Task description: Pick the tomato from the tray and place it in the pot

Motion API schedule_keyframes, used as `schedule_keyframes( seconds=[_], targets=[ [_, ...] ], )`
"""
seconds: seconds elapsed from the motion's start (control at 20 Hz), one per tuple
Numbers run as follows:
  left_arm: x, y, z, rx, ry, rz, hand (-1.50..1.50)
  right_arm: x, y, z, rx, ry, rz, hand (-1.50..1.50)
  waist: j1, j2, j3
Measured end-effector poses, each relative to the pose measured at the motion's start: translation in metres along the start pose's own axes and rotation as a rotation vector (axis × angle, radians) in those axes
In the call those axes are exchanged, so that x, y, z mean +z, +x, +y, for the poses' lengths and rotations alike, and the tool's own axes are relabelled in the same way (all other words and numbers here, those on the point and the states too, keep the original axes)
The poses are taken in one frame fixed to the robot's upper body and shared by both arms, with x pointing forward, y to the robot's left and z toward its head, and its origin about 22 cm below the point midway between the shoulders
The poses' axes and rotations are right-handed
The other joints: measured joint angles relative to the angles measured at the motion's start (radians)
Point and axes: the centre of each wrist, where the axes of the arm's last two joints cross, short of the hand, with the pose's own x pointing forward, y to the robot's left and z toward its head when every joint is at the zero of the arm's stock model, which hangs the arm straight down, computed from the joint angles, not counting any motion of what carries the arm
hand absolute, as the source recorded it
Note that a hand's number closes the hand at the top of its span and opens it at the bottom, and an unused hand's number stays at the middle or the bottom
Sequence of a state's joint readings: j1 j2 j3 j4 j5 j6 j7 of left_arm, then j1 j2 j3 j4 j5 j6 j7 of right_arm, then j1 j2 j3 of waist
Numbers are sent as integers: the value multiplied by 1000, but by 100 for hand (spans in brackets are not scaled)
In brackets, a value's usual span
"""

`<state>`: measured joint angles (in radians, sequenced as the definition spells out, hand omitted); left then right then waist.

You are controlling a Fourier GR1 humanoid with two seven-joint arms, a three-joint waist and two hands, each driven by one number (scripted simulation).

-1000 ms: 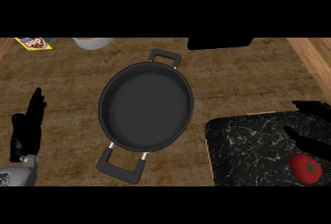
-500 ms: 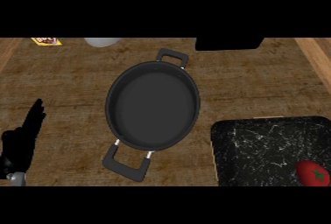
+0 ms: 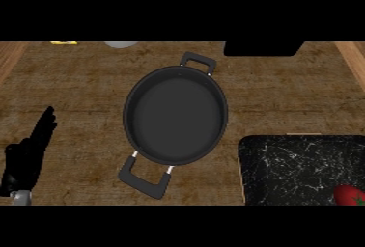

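One hand (image 3: 28,157), the left, rests open left of the pot (image 3: 176,115); the right has left view, so the tomato (image 3: 351,195) sits ungrasped on the tray (image 3: 299,164).

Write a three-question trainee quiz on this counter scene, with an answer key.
1. True or false: the tomato already lies in the pot.
2. Which hand shows in the head view? A) left B) right C) both
3. Fill in: the tomato sits on the dark marbled ____.

Key:
1. False; it is still on the tray, at the lower right edge.
2. A; the left hand rests open at the left edge, fingers up.
3. tray
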<state>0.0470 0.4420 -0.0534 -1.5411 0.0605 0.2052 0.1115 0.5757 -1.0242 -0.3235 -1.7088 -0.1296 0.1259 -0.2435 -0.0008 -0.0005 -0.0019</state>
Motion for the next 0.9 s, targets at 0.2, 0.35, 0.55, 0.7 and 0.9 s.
schedule_keyframes(
  seconds=[0.2,0.35,0.55,0.7,0.9],
  targets=[
    [-1,1,5,-5,-3,-8,0,-13,25,-7,118,167,94,-150,11,3,-1],
    [-2,5,4,-5,-8,-9,0,-22,43,0,176,288,153,-150,15,4,0],
    [1,1,1,-3,-12,-8,0,-32,57,10,208,393,211,-150,15,3,1],
    [1,-1,2,-5,-8,-6,0,-38,68,25,219,439,230,-150,12,2,1],
    [-7,0,6,-4,-8,1,0,-51,80,37,246,481,249,-150,10,3,1]
  ],
)
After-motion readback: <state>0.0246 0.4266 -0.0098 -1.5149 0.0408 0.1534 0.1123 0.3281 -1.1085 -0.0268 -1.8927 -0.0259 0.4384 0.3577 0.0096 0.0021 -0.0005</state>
